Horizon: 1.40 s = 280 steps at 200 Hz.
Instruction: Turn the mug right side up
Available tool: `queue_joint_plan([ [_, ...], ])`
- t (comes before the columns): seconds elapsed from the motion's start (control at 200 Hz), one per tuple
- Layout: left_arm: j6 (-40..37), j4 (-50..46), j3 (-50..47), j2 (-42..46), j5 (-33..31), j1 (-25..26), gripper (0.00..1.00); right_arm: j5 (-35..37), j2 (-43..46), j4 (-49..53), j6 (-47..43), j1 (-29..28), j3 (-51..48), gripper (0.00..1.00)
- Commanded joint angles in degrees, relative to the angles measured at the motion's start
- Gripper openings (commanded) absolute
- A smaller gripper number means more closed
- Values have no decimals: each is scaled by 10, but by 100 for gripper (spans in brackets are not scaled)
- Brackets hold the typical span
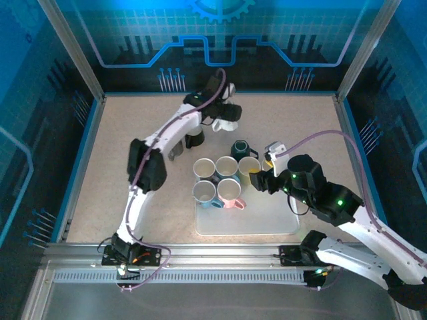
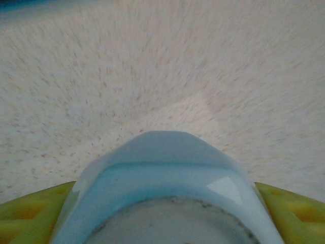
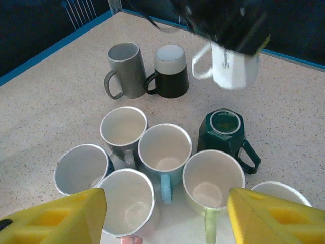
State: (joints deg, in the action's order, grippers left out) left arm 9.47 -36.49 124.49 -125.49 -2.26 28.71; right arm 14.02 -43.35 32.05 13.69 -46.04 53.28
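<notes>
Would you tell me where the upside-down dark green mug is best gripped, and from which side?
Take the green mug by its body, from above, since it stands base up. Clamp across the faceted walls, clear of the handle pointing near-right and the cream mug close beside it.

Item: one mug (image 3: 231, 68), pale white-blue, faceted walls, single loop handle; clamped in the left pincer (image 1: 225, 117), yellow pads (image 2: 30, 216) against both its sides; located at the far side of the bench (image 1: 120, 167), apart from the other mugs; appears clear of the surface; end facing the wrist shows a dull grey disc, consistent with the base, so apparently inverted; outline blurred.
</notes>
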Motion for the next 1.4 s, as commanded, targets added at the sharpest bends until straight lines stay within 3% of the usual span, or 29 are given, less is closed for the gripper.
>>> queue_joint_plan([
  [0.0, 67, 123, -54, 180, 33, -1, 43, -11, 6, -17, 27, 6, 20, 65],
  [0.225, 231, 347, -346, 426, 88, -5, 46, -80, -9, -62, 80, 7, 17, 65],
  [0.34, 313, 485, -504, 543, 94, -5, 49, -138, -7, -135, 110, 7, -13, 65],
  [0.55, 404, 548, -683, 707, 74, -6, 52, -224, -16, -298, 184, 7, -96, 65],
  [0.745, 546, 640, -848, 834, 45, -6, 49, -296, -47, -439, 261, 5, -166, 65],
  [0.87, 604, 698, -943, 896, 36, -5, 49, -319, -74, -472, 279, -6, -179, 65],
  [1.231, 631, 712, -1054, 1026, 34, -5, 49, -299, -124, -546, 339, -37, -202, 73],
  [1.396, 657, 716, -1073, 1029, 33, -6, 49, -368, -168, -633, 351, -39, -204, 76],
])
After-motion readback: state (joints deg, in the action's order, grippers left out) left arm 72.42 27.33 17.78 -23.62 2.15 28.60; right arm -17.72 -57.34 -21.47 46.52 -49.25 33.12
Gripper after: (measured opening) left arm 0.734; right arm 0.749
